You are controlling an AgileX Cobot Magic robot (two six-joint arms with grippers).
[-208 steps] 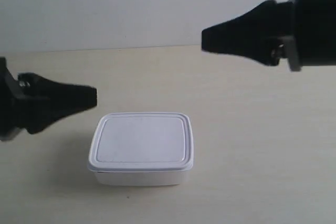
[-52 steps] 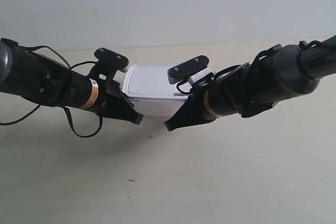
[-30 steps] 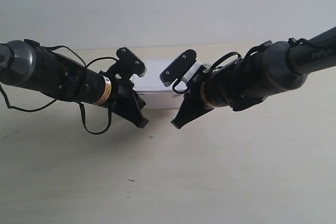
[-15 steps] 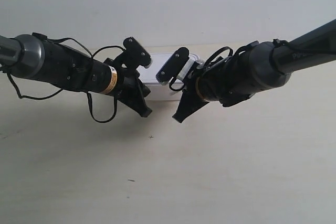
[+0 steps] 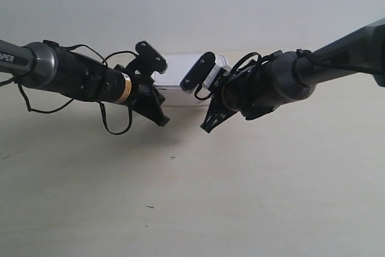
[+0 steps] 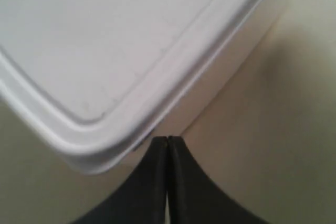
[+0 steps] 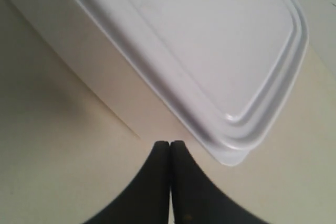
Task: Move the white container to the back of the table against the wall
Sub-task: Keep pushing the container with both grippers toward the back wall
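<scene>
Both pinched together, left gripper (image 6: 167,140) and right gripper (image 7: 170,144) sit by a white rectangular plastic container (image 6: 105,40) on the pale wood-grain counter (image 5: 240,197); uneven pushing could skew it short of the plain grey-white wall (image 5: 192,4).

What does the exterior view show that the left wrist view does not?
Only the exterior view shows the wall behind the white box, the arm at the exterior view's left and the arm at the exterior view's right. Only the left wrist view shows the left gripper shut, its tip at a box corner. Both show the box and the table.
</scene>
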